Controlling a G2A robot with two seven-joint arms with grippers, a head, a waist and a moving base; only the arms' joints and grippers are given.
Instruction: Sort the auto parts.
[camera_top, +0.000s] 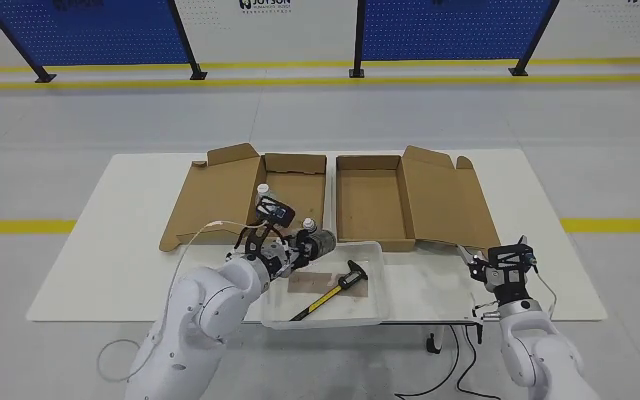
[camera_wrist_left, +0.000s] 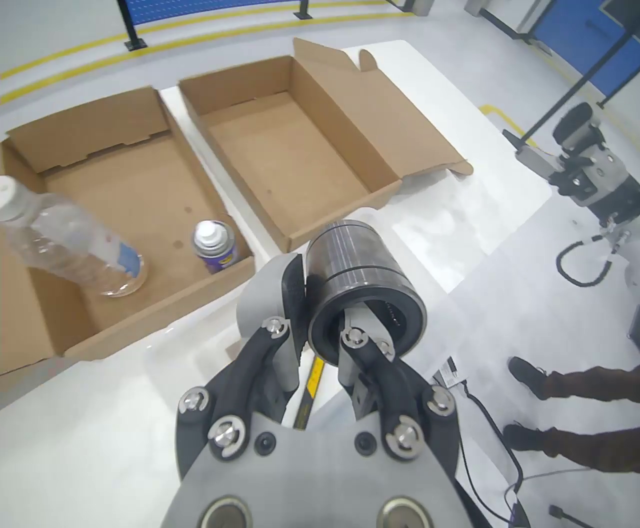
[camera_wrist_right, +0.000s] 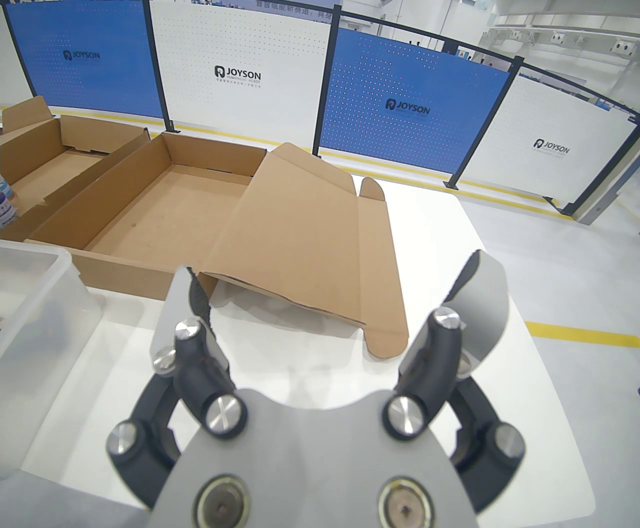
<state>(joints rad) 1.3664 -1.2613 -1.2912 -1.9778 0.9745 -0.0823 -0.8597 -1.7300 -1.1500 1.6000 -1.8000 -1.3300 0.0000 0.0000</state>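
Two open boxes, side by side. Left box (camera_wrist_left: 125, 190): bottle (camera_wrist_left: 70, 240), spray can (camera_wrist_left: 215, 245). Right box (camera_wrist_left: 290, 150): nothing inside. Left gripper (camera_wrist_left: 320, 300): clamped on bearing (camera_wrist_left: 360, 270), above bin (camera_top: 372, 247) corner beside left box. Right gripper (camera_wrist_right: 333, 272): spread wide, over table (camera_wrist_right: 500, 310).

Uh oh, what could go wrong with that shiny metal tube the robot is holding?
The left hand pinches only one wall of the metal tube, with one finger inside and one outside. The tube looks smooth, so it might slip and fall. If it goes into the nearest cardboard box, it could knock over the spray can standing in that box's corner.
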